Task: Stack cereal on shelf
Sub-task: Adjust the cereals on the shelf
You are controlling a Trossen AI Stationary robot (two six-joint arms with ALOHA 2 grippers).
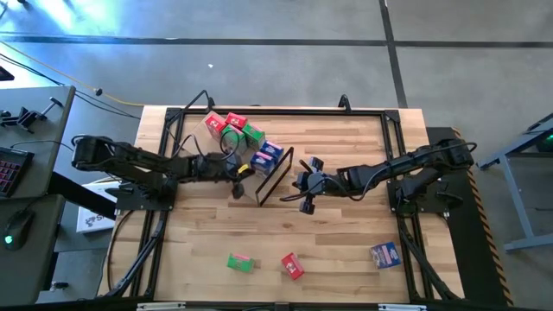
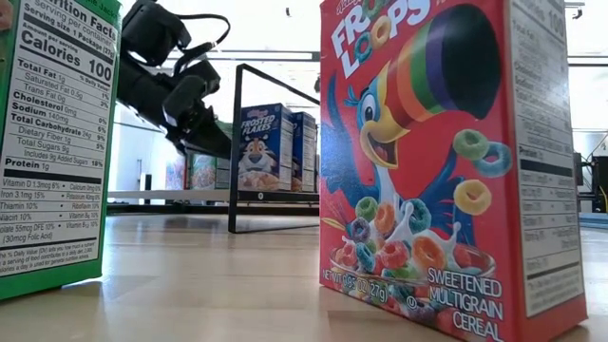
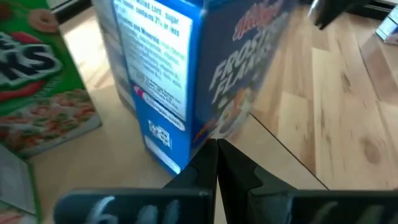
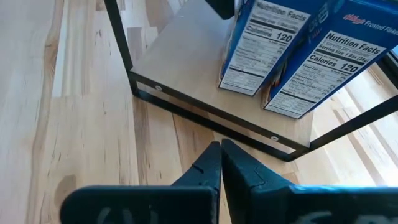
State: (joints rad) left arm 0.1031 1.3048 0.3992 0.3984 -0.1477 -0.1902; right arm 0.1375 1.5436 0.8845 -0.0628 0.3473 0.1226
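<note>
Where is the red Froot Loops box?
In the high view, the red box lies near the table's front edge, apart from the shelf, between a green box and a blue box.

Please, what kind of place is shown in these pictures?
Probably a robotics lab or workshop rather than a shop. Two arms are fixed to a wooden table standing on a bare grey floor, a keyboard sits on a side desk, and cereal boxes are used as practice objects.

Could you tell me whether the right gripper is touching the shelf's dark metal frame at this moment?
Apart. In the right wrist view, the right gripper, fingers shut, sits short of the shelf, with a strip of bare tabletop showing between its tips and the frame's lower bar.
</note>
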